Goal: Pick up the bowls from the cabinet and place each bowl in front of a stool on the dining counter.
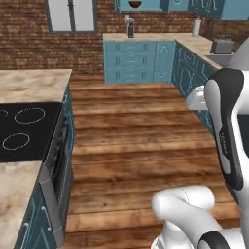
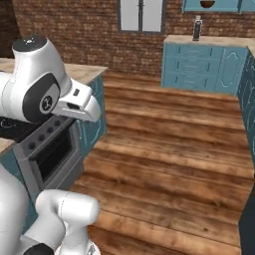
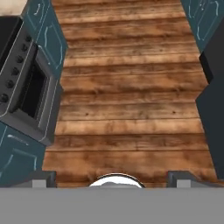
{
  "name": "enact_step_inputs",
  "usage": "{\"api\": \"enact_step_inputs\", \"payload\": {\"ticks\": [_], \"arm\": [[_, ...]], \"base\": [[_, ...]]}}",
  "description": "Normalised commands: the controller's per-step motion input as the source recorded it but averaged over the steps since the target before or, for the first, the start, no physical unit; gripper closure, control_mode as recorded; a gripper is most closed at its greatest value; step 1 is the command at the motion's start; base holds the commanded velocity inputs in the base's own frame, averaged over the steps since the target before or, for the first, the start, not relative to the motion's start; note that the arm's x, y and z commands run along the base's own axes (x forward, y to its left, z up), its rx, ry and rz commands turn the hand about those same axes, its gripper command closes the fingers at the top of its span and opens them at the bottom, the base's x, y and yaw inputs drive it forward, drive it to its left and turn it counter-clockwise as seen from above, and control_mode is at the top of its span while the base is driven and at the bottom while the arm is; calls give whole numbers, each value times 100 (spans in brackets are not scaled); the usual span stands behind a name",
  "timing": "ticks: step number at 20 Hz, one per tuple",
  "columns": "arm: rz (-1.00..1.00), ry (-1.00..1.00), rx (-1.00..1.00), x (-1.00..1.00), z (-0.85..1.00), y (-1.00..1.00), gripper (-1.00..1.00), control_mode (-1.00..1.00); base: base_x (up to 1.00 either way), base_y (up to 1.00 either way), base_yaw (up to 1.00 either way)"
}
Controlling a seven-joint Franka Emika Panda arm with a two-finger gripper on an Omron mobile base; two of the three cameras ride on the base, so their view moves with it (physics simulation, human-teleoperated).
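A reddish-brown bowl sits in the open teal wall cabinet far off at the back; the right base view has the same bowl in the cabinet at its top edge. The dining counter with its black cooktop lies at the left, and in the right base view part of it is behind my arm. My gripper hangs over the wooden floor, far from the cabinet. It is open, the fingertips wide apart with nothing between them.
An oven front is set in the dining counter's teal base. Teal drawer units under a marbled top stand at the back wall, with a dark bottle, a white roll and a toaster. Wooden floor stretches between.
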Motion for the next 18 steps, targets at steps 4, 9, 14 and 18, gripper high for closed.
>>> {"api": "enact_step_inputs", "payload": {"ticks": [4,9,14,18], "arm": [[0,0,0,0,0,0,-100,100],[0,0,0,0,0,0,-100,100],[0,0,0,0,0,0,-100,100],[0,0,0,0,0,0,-100,100]], "base": [[99,-4,-25],[100,-42,-1],[100,-49,0],[100,-43,0]]}}
